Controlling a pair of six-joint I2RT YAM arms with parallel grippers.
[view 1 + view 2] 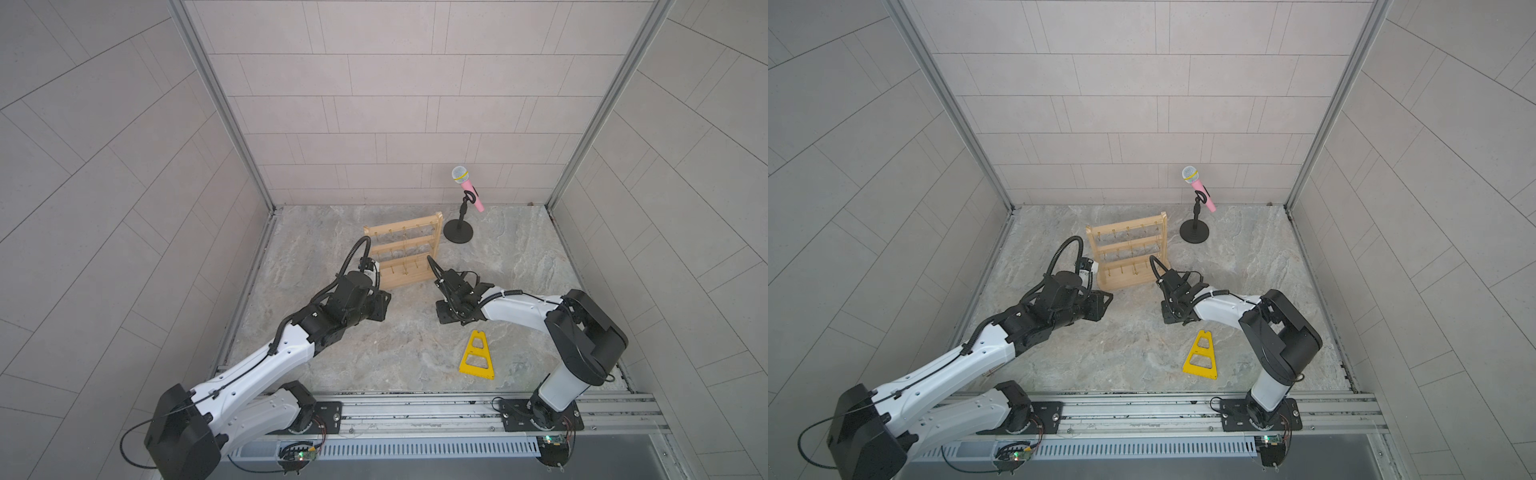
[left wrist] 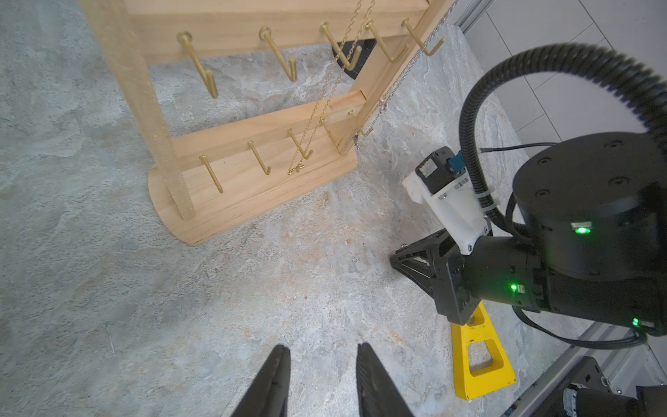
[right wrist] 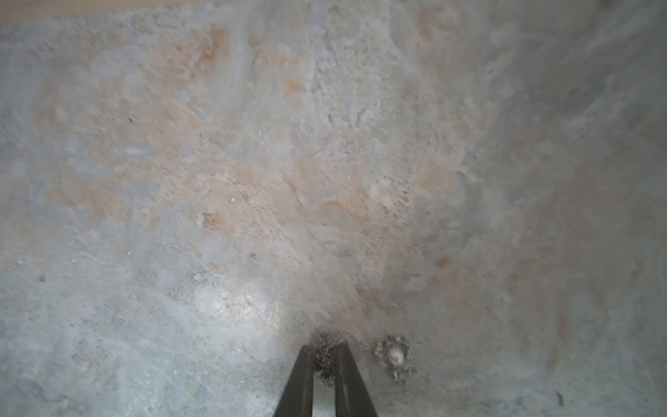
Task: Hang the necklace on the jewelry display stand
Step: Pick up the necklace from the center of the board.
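The jewelry display stand [image 1: 405,253] [image 1: 1129,253] is pale wood with rows of gold hooks and stands at the middle back of the table. In the left wrist view a thin gold chain [image 2: 325,108] and a silver chain [image 2: 397,79] hang from the stand's hooks above its base [image 2: 252,202]. The necklace [image 3: 325,355] lies on the table, a bunched silver chain with a pearl pendant [image 3: 395,355] beside it. My right gripper [image 3: 325,348] [image 1: 444,316] points down at the table, right of the stand, shut on the bunched chain. My left gripper [image 2: 323,348] [image 1: 384,305] is open and empty, in front of the stand's left end.
A pink microphone [image 1: 465,183] sits on a black round-based stand [image 1: 458,230] at the back, right of the wooden stand. A flat yellow triangular frame [image 1: 477,355] [image 2: 480,361] lies near the front, close to the right arm. Tiled walls enclose three sides.
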